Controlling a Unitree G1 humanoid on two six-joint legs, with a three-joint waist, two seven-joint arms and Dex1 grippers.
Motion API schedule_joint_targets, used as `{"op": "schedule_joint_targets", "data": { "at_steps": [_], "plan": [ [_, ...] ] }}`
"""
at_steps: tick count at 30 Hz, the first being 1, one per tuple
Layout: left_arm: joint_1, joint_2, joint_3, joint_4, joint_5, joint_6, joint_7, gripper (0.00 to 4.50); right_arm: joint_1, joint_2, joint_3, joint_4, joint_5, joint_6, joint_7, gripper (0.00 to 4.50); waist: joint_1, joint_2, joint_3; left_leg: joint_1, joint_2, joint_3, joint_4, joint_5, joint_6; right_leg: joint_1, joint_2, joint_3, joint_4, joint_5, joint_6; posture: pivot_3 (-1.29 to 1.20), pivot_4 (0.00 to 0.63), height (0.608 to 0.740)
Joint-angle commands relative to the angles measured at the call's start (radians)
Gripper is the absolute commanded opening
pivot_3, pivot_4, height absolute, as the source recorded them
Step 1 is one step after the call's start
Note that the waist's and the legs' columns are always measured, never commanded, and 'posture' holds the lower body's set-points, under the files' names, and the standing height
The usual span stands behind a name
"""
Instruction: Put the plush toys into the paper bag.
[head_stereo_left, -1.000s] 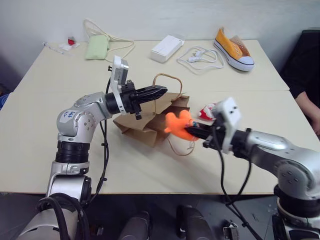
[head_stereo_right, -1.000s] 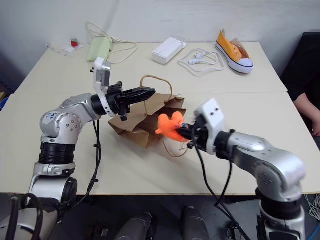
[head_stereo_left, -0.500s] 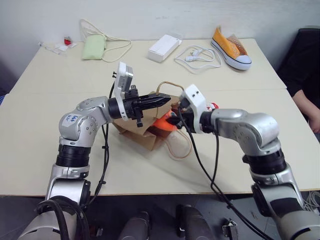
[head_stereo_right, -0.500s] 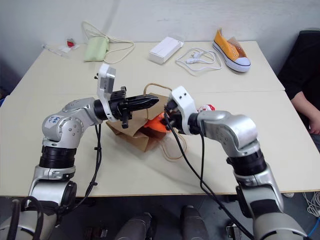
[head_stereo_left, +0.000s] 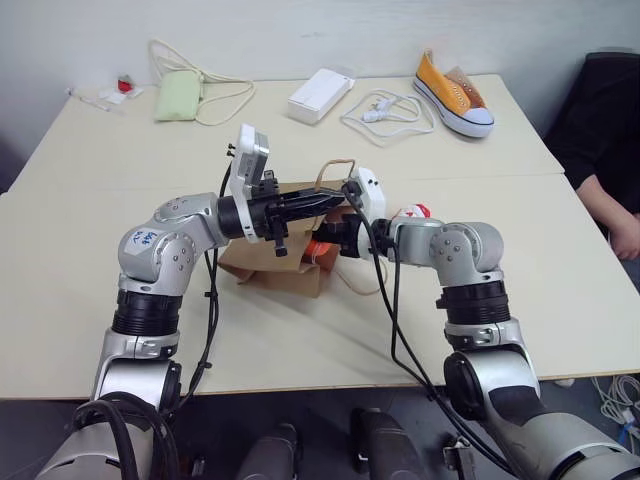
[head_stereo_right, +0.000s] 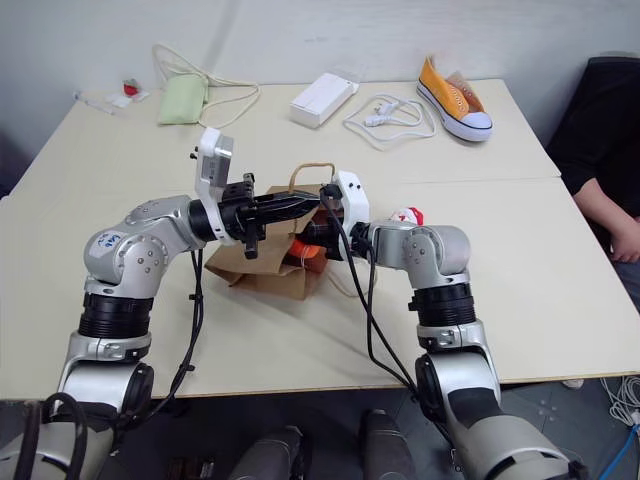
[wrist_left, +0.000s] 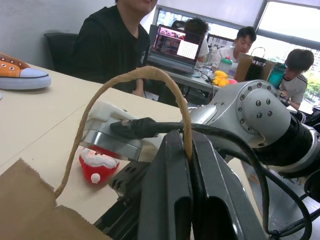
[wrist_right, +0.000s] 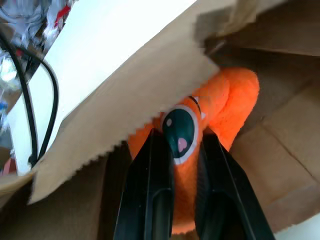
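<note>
No legible markings noted: the paper bag lies mid-table, its handle pinched by the closed left gripper, while the right gripper clamps the orange plush inside the bag mouth, the Santa toy lying just right.

Left tool pinching the bag's handle
Santa toy lies on the counter beyond; people sit behind.

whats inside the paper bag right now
The orange plush toy, pinched by the right end effector, sits in the paper bag's mouth. The bag's walls cover anything deeper. The Santa toy lies outside.
</note>
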Motion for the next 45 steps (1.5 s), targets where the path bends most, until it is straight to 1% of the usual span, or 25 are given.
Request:
{"op": "schedule_joint_targets", "data": {
  "at_steps": [1,2,4,6,9,14,18,19,20,24,25,26,27,29,30,33,38,41,43,45],
  "plan": [
    [-0.026,-0.006,0.026,-0.038,-0.029,0.002,0.003,0.00,-0.004,0.040,0.015,0.051,-0.042,-0.115,0.004,0.10,-0.003,0.000,0.000,0.000,0.000,0.000,0.000,0.000,0.000,0.000,0.000,0.000,0.000,0.000,0.000,0.00,0.150,0.740],
    [-0.027,-0.006,0.026,-0.038,-0.029,0.001,0.004,0.00,-0.006,0.050,0.011,0.068,-0.049,-0.137,0.003,0.10,-0.004,0.000,0.000,0.000,0.000,0.000,0.000,0.000,0.000,0.000,0.000,0.000,0.000,0.000,0.000,0.00,0.150,0.740],
    [-0.035,-0.006,0.036,-0.018,-0.024,-0.010,0.010,0.00,-0.010,0.097,-0.010,0.121,-0.067,-0.248,-0.004,0.10,-0.009,0.000,0.000,0.000,0.000,0.000,0.000,0.000,0.000,-0.001,0.000,0.000,0.002,0.000,0.000,0.00,0.150,0.740],
    [-0.040,-0.008,0.047,-0.007,-0.025,-0.013,0.019,0.00,-0.010,0.124,-0.019,0.147,-0.073,-0.285,-0.009,0.10,-0.015,0.000,0.000,0.000,0.000,0.001,0.000,0.000,-0.001,-0.002,0.000,0.000,0.004,0.000,0.000,0.00,0.150,0.740],
    [-0.061,-0.016,0.073,0.021,-0.035,-0.009,0.038,0.00,-0.005,0.143,0.012,0.166,-0.102,-0.319,0.003,0.10,-0.024,0.000,0.000,0.000,0.000,0.001,0.000,0.000,-0.001,-0.003,0.000,0.000,0.006,0.000,0.000,0.00,0.150,0.740],
    [-0.082,-0.022,0.104,0.055,-0.028,-0.017,0.062,0.00,0.014,0.150,0.052,0.156,-0.155,-0.407,0.024,0.10,-0.025,0.000,0.000,0.000,0.000,0.001,0.000,0.000,-0.001,-0.004,0.000,0.000,0.006,0.000,0.000,0.00,0.150,0.740],
    [-0.063,-0.019,0.110,0.048,-0.026,-0.019,0.061,0.00,0.036,0.129,0.107,0.136,-0.194,-0.422,0.065,0.10,-0.027,0.000,0.000,0.000,0.000,0.001,0.000,0.000,-0.001,-0.004,0.000,0.000,0.006,0.000,0.000,0.00,0.150,0.740],
    [-0.059,-0.021,0.109,0.044,-0.027,-0.020,0.063,0.00,0.041,0.127,0.118,0.135,-0.199,-0.419,0.077,0.81,-0.027,0.000,0.000,0.000,0.000,0.001,0.000,0.000,-0.001,-0.004,0.000,0.000,0.006,0.000,0.000,0.00,0.150,0.740],
    [-0.056,-0.022,0.109,0.042,-0.028,-0.021,0.064,0.00,0.044,0.126,0.124,0.134,-0.202,-0.417,0.085,1.03,-0.027,0.000,0.000,0.000,0.000,0.001,0.000,0.000,-0.001,-0.004,0.000,0.000,0.006,0.000,0.000,0.00,0.150,0.740],
    [-0.046,-0.028,0.109,0.031,-0.028,-0.025,0.073,0.00,0.056,0.112,0.161,0.104,-0.218,-0.406,0.125,2.46,-0.027,0.000,0.000,0.000,0.000,0.001,0.000,0.000,-0.001,-0.004,0.000,0.000,0.006,0.000,0.000,0.00,0.150,0.740],
    [-0.042,-0.025,0.109,0.031,-0.024,-0.028,0.073,0.00,0.068,0.093,0.171,0.059,-0.217,-0.393,0.139,2.76,-0.027,0.000,0.000,0.000,0.000,0.001,0.000,0.000,-0.001,-0.004,0.000,0.000,0.006,0.000,0.000,0.00,0.150,0.740],
    [-0.040,-0.020,0.111,0.035,-0.019,-0.033,0.073,0.00,0.088,0.055,0.183,-0.017,-0.212,-0.367,0.159,3.18,-0.026,0.000,0.000,0.000,0.000,0.000,0.000,0.000,-0.001,-0.004,0.000,0.000,0.006,0.000,0.000,0.00,0.150,0.740],
    [-0.038,-0.014,0.116,0.039,-0.018,-0.033,0.075,0.00,0.111,0.017,0.187,-0.099,-0.200,-0.335,0.175,3.48,-0.024,0.000,0.000,0.000,0.000,0.000,0.000,0.000,-0.001,-0.004,0.000,0.000,0.006,0.000,0.000,0.00,0.150,0.740],
    [-0.036,-0.007,0.124,0.041,-0.019,-0.031,0.078,0.00,0.143,-0.029,0.180,-0.215,-0.170,-0.275,0.187,4.23,-0.018,0.000,0.000,-0.001,0.000,0.000,0.000,0.000,-0.001,-0.004,0.000,0.000,0.006,0.000,0.000,0.00,0.150,0.740],
    [-0.033,-0.002,0.131,0.039,-0.024,-0.026,0.083,0.00,0.166,-0.065,0.151,-0.303,-0.138,-0.229,0.187,4.47,-0.017,0.000,0.000,-0.001,-0.001,0.000,0.001,0.000,-0.001,-0.004,0.000,0.000,0.006,0.000,0.000,0.00,0.150,0.740],
    [-0.022,0.011,0.154,0.024,-0.041,-0.005,0.094,0.00,0.233,-0.172,0.033,-0.534,-0.055,-0.105,0.164,4.47,-0.004,0.000,0.000,-0.002,-0.001,0.000,0.001,0.000,-0.001,-0.004,0.000,0.000,0.005,0.000,0.000,0.00,0.150,0.740],
    [0.007,0.027,0.169,-0.014,-0.055,0.021,0.109,0.00,0.361,-0.305,-0.185,-0.750,-0.005,0.041,0.074,4.47,0.006,0.000,0.000,-0.002,-0.001,0.000,0.000,0.000,-0.001,-0.004,-0.001,0.001,0.004,0.000,0.000,0.00,0.150,0.740],
    [0.011,0.034,0.176,-0.030,-0.064,0.035,0.119,0.00,0.470,-0.383,-0.326,-0.844,-0.010,0.076,0.039,4.47,0.022,0.000,0.000,-0.002,-0.001,0.001,0.000,0.000,0.000,-0.004,-0.001,0.002,0.003,0.000,0.000,0.00,0.150,0.740],
    [0.014,0.038,0.179,-0.042,-0.072,0.045,0.124,0.00,0.544,-0.426,-0.376,-0.874,-0.026,0.062,0.033,4.47,0.031,0.000,0.000,-0.002,-0.001,0.002,0.000,0.000,0.000,-0.004,-0.001,0.002,0.003,0.000,0.000,0.00,0.150,0.740],
    [0.014,0.041,0.178,-0.049,-0.075,0.052,0.125,0.00,0.596,-0.436,-0.411,-0.877,-0.032,0.045,0.019,4.47,0.033,0.000,0.000,-0.002,-0.001,0.002,0.000,0.000,0.000,-0.003,-0.001,0.002,0.004,0.000,0.000,0.00,0.150,0.740]
  ]
}}
